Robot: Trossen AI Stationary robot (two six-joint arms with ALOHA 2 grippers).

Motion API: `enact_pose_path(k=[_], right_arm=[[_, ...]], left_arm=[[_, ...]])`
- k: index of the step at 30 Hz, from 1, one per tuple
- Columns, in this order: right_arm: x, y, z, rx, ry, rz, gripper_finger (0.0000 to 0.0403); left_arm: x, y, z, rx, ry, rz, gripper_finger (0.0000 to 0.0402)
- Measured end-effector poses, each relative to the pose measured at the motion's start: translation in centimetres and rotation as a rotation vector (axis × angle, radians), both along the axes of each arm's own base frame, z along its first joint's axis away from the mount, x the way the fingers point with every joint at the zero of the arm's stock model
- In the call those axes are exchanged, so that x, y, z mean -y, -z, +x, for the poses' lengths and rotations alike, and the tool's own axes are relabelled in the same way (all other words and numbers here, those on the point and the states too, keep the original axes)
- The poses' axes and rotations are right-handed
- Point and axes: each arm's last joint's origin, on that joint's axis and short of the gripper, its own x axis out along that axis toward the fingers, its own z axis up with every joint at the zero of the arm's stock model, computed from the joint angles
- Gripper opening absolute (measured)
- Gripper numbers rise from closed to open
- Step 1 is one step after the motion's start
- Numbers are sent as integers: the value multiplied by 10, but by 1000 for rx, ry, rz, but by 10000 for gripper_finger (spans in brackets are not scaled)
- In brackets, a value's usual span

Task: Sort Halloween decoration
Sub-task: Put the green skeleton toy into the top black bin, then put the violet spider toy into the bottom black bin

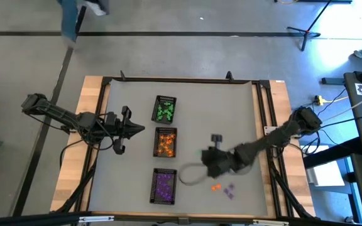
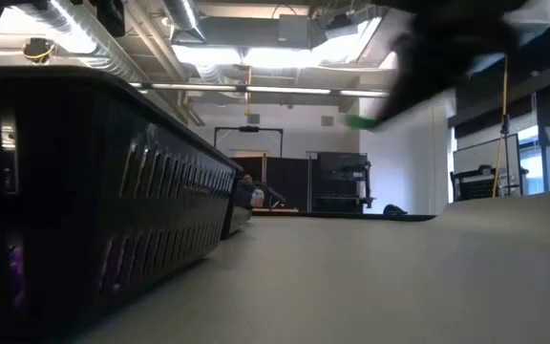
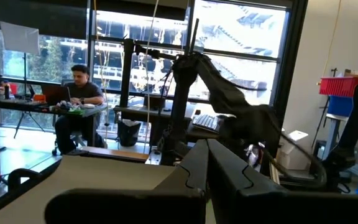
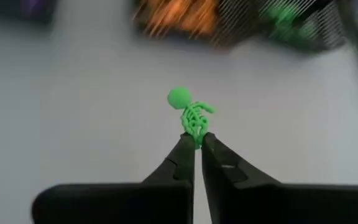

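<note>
Left gripper (image 1: 137, 130): two dark fingers pressed together on nothing, hanging just left of the orange-filled black mesh tray (image 1: 165, 142); the arm is waiting clear of the row, probably so that the other arm has room to work

Green-filled black mesh tray (image 1: 164, 109): sitting just behind the orange-filled tray; judged to be where the held piece is going, since like colours are being kept together

Purple-filled black mesh tray (image 1: 163, 186): sitting just in front of the orange-filled tray, completing a one-colour-per-tray row

Right gripper (image 4: 197, 142): to the right of the orange-filled tray and slightly nearer the front, its fingers clamped on the lower end of a tiny green plastic skeleton figure (image 4: 192, 114); the figure is standing up from the fingertips, head outward, lifted off the surface; a pinch at the very tips suits so small a piece

Loose orange trinket (image 1: 215, 186) and loose purple trinkets (image 1: 229, 190): lying unsorted on the mat, right of the purple-filled tray, further from the orange-filled one

Surface: grey mat (image 1: 231, 119) framed by a pale wooden table edge (image 1: 92, 100)

Room: large windows (image 3: 135, 68) showing beyond the table, with a person seated at a desk (image 3: 74, 106)
</note>
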Motion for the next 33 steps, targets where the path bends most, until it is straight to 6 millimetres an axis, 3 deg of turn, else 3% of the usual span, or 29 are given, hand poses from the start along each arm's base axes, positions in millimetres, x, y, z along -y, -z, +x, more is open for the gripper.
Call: enact_pose_path(k=[4,9,14,18,23,30,33], right_arm=[[41,-20,38,147,8,8,10],[111,-40,71,329,19,118,6],[181,-45,84,491,30,267,19],[219,-39,88,568,28,372,35],[238,-27,93,603,-1,472,87],[236,-20,90,527,5,507,208],[232,-29,80,463,-17,543,235]], left_arm=[[0,0,0,0,0,0,0],[0,0,0,0,0,0,0],[0,0,0,-1,0,0,0],[0,0,0,-1,-1,0,0],[0,1,0,-4,0,1,0],[0,1,0,-4,0,1,0],[0,1,0,-4,0,1,0]])
